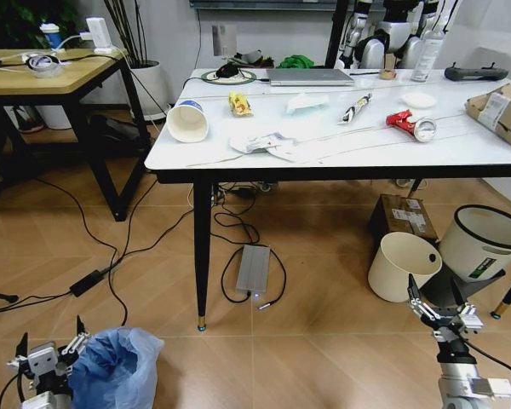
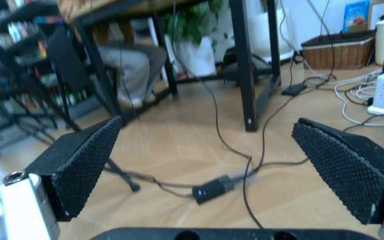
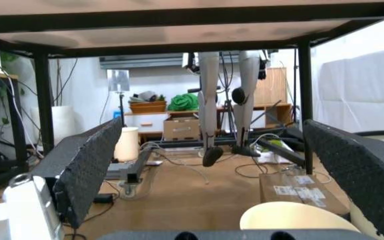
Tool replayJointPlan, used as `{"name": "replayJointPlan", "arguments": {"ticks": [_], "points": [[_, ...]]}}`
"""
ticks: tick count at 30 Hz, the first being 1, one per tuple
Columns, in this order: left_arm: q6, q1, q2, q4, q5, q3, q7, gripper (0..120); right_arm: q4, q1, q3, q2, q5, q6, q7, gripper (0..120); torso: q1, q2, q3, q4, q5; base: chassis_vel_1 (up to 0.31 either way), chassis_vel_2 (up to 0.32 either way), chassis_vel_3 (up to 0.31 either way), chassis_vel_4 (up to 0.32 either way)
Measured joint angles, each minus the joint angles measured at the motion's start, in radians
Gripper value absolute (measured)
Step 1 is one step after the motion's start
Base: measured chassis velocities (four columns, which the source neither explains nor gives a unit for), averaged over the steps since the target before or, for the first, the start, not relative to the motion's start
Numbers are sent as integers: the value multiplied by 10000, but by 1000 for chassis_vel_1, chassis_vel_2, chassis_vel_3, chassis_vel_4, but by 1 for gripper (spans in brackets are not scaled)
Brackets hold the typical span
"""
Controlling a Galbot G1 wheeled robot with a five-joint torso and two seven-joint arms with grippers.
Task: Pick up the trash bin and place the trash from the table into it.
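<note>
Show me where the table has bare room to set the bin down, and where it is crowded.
On the table, the front right is free, between the crushed red can and the cardboard. A narrower gap lies between the paper cup and the tissues. The back edge is crowded: laptop, controller, lid. The trash bin sits on the floor beside the left tool.

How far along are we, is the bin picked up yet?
Nothing is done yet. The trash bin sits on the floor beside the open, empty left gripper; the right gripper hangs open near the cream bucket. Left: grasp the bin, then clear the cup, tissues, can and other litter from the table.
</note>
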Motion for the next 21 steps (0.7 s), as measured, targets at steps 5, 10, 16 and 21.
{"name": "replayJointPlan", "arguments": {"ticks": [5,10,16,21], "points": [[-388,-22,-56,126,400,24,53,100,0,-14,17,-61,23,6,0,100,3,0,-3,3,2,0,0,0,0],[32,156,-51,-76,-31,-97,732,100,13,-25,19,-99,44,6,2,100,14,26,12,2,2,0,0,0,0],[1468,795,424,-663,-1972,-479,2857,100,-39,30,-12,-68,45,3,5,100,21,47,26,2,1,0,0,0,0],[3486,1255,1179,-1115,-3561,-993,4622,100,-193,193,-81,195,24,5,7,100,25,63,38,0,2,0,0,0,0]]}}
